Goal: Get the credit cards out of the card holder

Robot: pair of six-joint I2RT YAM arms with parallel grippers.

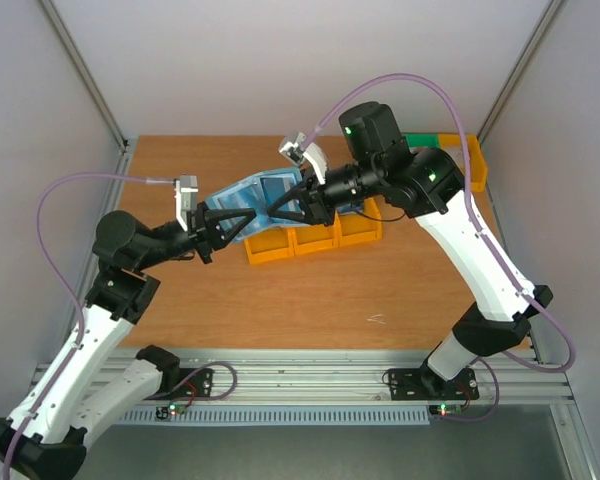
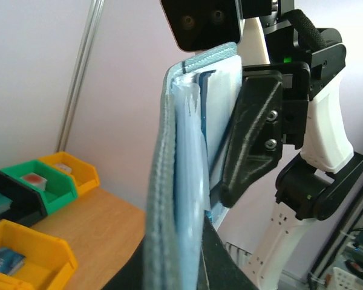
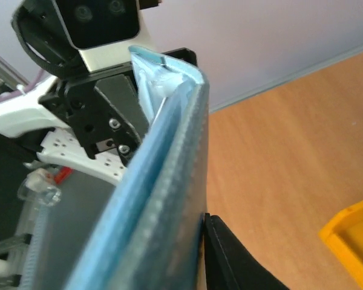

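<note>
The left tool (image 1: 238, 218) is pressed together on the left end of the card holder (image 1: 260, 192) and pinches it. In the left wrist view the blue holder (image 2: 169, 199) comes straight up from between the tool's own fingers, seen from its thin side.

The right tool (image 1: 288, 208) is at the other end of the holder. One of its black fingers (image 2: 254, 145) lies flat against the shiny inside face. I cannot tell if this tool is pinching or only touching.

The card holder hangs in the air between the two tools and does not touch the table (image 1: 310, 300). It stands on its edge. From above, its long side runs left to right, and the right end points a little toward the back wall. Its blue cloth back curves over the clear sleeves. A thin dark edge shows inside the sleeves, but I cannot tell if it is one of the credit cards.

Just in front of the holder and below it is a row of yellow bins (image 1: 298, 242). A green bin (image 1: 445, 140) sits in the far right corner. A small teal block (image 2: 3, 261) lies in one yellow bin. Bare wood shows between the yellow bins and the near edge of the table. The walls are close on both sides.
</note>
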